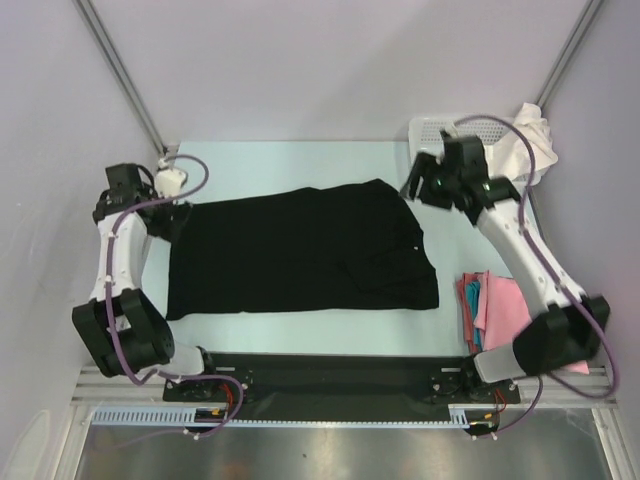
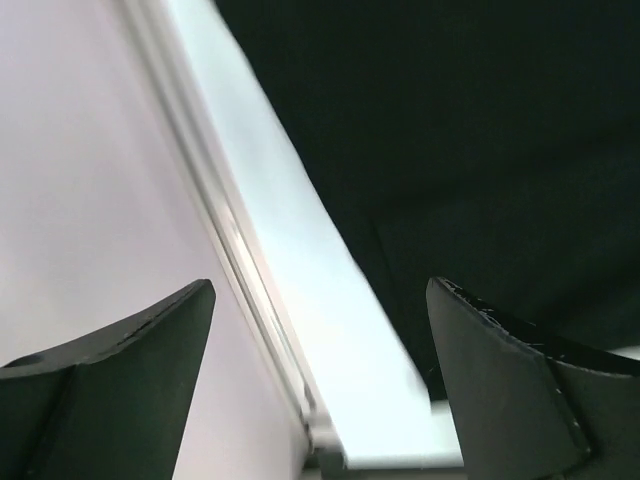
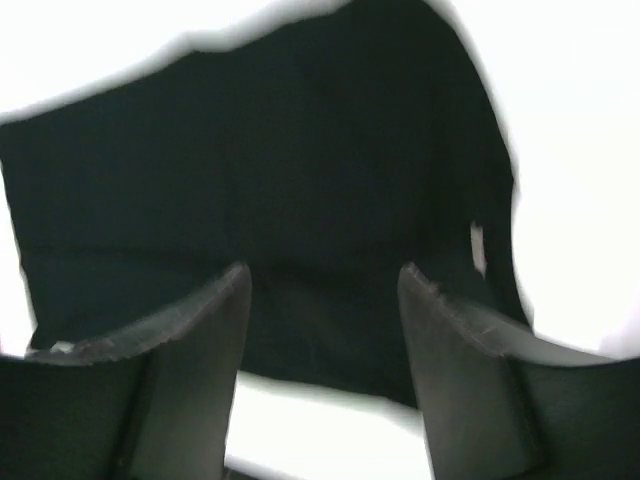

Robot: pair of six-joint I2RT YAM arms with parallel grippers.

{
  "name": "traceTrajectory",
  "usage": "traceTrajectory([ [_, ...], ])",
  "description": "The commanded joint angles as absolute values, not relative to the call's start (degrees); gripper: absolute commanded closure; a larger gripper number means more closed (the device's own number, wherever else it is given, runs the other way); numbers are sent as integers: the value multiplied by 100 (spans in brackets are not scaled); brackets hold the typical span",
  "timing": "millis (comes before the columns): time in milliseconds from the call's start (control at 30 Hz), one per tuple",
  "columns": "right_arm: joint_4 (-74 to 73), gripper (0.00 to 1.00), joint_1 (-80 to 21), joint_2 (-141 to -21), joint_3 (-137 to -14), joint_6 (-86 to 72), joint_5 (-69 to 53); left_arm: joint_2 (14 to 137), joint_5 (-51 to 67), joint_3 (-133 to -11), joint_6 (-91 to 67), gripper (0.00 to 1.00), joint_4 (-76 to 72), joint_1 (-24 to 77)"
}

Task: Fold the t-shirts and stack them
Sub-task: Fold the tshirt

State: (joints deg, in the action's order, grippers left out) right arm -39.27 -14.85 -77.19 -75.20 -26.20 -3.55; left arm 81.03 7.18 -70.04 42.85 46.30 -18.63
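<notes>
Table (image 1: 300, 165) — black t-shirt (image 1: 300, 250), pink stack (image 1: 497, 305), basket (image 1: 436, 130).

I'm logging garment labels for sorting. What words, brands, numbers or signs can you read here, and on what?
No readable text anywhere.
The black t-shirt has a small white patch near its edge, too blurred to read.
The white basket and the folded pink shirts show no print.

We find bare table (image 1: 300, 165) behind the black t-shirt (image 1: 300, 250), running from the left wall (image 1: 50, 150) to the white mesh basket (image 1: 440, 130) in the far right corner. A lane lies between the shirt's right edge and the pile of pink and red t-shirts (image 1: 500, 310) (a teal edge showing too). The near strip is narrow.
</notes>
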Motion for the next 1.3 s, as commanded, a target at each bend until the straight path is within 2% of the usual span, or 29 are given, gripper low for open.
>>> traceTrajectory([
  [0,-3699,35,-1643,-9317,-8829,-1443,-659,8750,1152,-7487,2738,8,3622,-1925],
  [167,-4261,42,-1872,-11694,-12000,-670,-133,10009,704,-8673,1943,20,3533,-1951],
  [200,-4567,43,-1863,-12081,-12510,-598,-54,10341,703,-8814,1751,21,3490,-1960],
  [233,-4736,44,-1872,-12955,-13020,-545,-9,10510,712,-9076,1662,21,3489,-2003],
  [267,-4885,44,-1889,-13338,-14130,-493,148,10660,825,-9218,1583,20,3481,-2021],
  [367,-4932,44,-1890,-14386,-15063,-282,378,11231,949,-9719,1328,18,3480,-2039],
  [400,-4539,44,-1881,-14440,-14917,-151,387,11520,975,-9843,1240,17,3498,-2048],
  [467,-4002,39,-1872,-14336,-14112,-44,378,11794,932,-10168,1169,16,3507,-2057],
  [533,-3481,34,-1881,-14335,-13835,-9,352,12154,853,-10413,1116,15,3507,-2083],
  [700,-4094,35,-1872,-15064,-14536,167,53,12770,966,-10793,1116,15,3630,-2118],
  [900,-3956,48,-1863,-15135,-14247,97,70,13078,1151,-10881,1178,15,3595,-2136],
  [1000,-3998,69,-1890,-15196,-14352,158,70,13192,1660,-10995,1204,15,3507,-2206],
  [1033,-4016,81,-1898,-15179,-14379,158,70,13218,1792,-11073,1178,16,3498,-2232],
  [1133,-4043,100,-1898,-14978,-14256,132,53,13420,1942,-11346,1186,22,3752,-2241],
  [1267,-4008,100,-1898,-14617,-13879,88,-173,13561,2118,-11329,1335,27,3814,-2259],
])
